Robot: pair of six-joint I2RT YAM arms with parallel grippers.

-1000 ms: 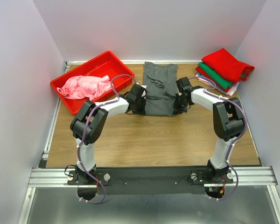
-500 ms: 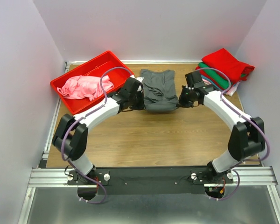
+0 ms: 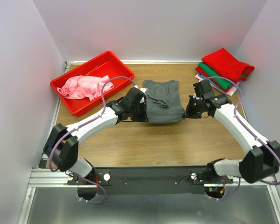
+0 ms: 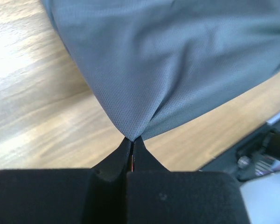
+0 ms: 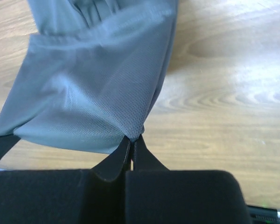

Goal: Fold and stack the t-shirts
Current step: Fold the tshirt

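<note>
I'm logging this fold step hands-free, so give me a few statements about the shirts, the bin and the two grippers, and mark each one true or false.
1. The left gripper and the right gripper are each shut on an edge of the dark grey t-shirt. True.
2. The pink t-shirt lies on the bare table. False: it lies in the red bin.
3. The folded stack at the far right has a red shirt on top. True.
4. The dark grey t-shirt rests on that stack. False: it is mid-table, apart from the stack.

Bare table (image 3: pixel 177 144) lies open nearside; red bin (image 3: pixel 107 65) and shirt stack (image 3: pixel 224 67) block rear corners.
</note>
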